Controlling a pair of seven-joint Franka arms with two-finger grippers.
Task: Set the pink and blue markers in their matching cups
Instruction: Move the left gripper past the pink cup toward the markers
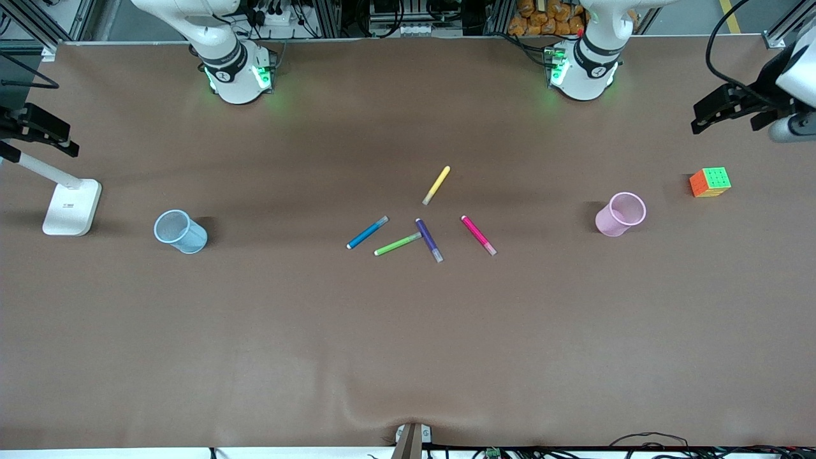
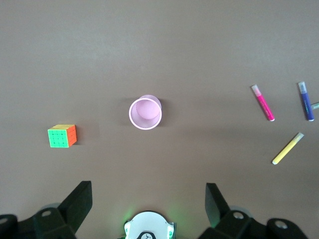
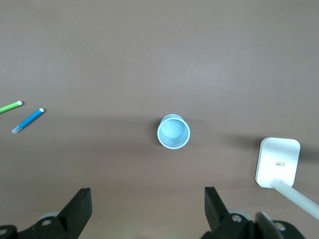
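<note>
The blue marker and the pink marker lie flat at the table's middle, apart from each other. The pale blue cup stands upright toward the right arm's end. The pale pink cup stands upright toward the left arm's end. Both cups look empty. My left gripper is open and empty, high over the table near its own base, looking down on the pink cup and pink marker. My right gripper is open and empty, high over the blue cup, with the blue marker off to one side. Both grippers show in the front view.
A lime green pen and a dark purple pen lie between the two markers, touching at their ends. A yellow pen lies farther from the camera. A colour cube sits beside the pink cup. A white stand stands beside the blue cup.
</note>
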